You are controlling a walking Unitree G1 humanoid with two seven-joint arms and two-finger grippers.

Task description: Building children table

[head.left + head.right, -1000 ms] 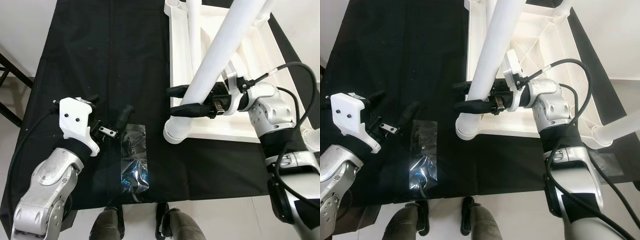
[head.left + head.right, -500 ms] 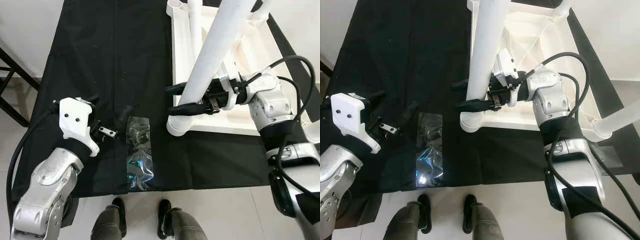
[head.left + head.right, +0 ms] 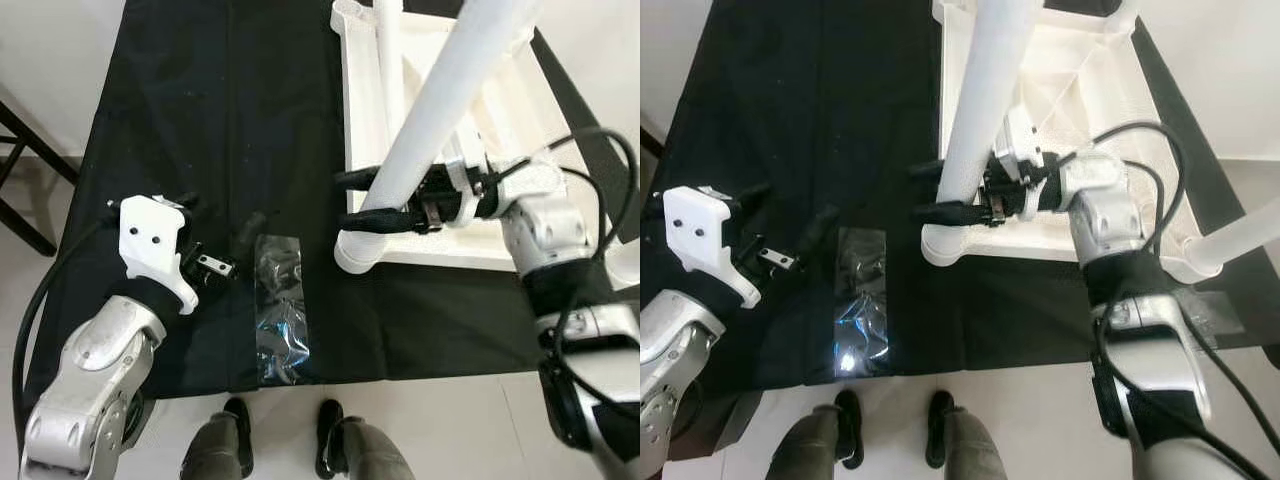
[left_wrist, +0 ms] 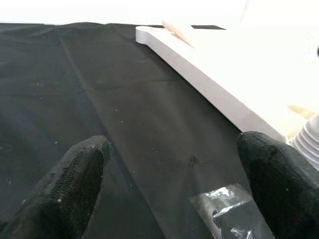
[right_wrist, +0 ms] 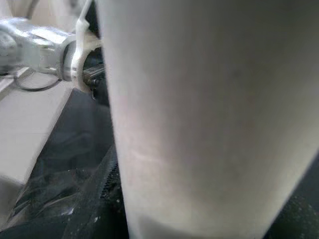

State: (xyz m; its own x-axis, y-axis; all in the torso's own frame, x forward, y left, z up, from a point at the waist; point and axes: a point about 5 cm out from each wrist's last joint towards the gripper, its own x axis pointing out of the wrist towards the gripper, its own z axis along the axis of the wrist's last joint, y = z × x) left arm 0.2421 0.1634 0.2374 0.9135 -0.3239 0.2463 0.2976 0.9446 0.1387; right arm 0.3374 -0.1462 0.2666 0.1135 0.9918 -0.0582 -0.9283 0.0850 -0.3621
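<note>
On the desk [image 3: 200, 80] I count 1 black cloth [image 3: 270, 130], 1 upturned white tabletop [image 3: 440, 245], 4 white legs — the nearest [image 3: 440, 110] tilted — and 2 clear plastic bags [image 3: 280, 310]. 2 feet [image 3: 235, 465] stand below.

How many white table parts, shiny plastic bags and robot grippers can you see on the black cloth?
White table legs: 4, the one in the right gripper, a thin one, one at the right edge, and one at the far right corner of the tabletop
White tabletop: 1
Clear plastic bags: 2
Grippers: 2, left and right
Total: 9
</note>
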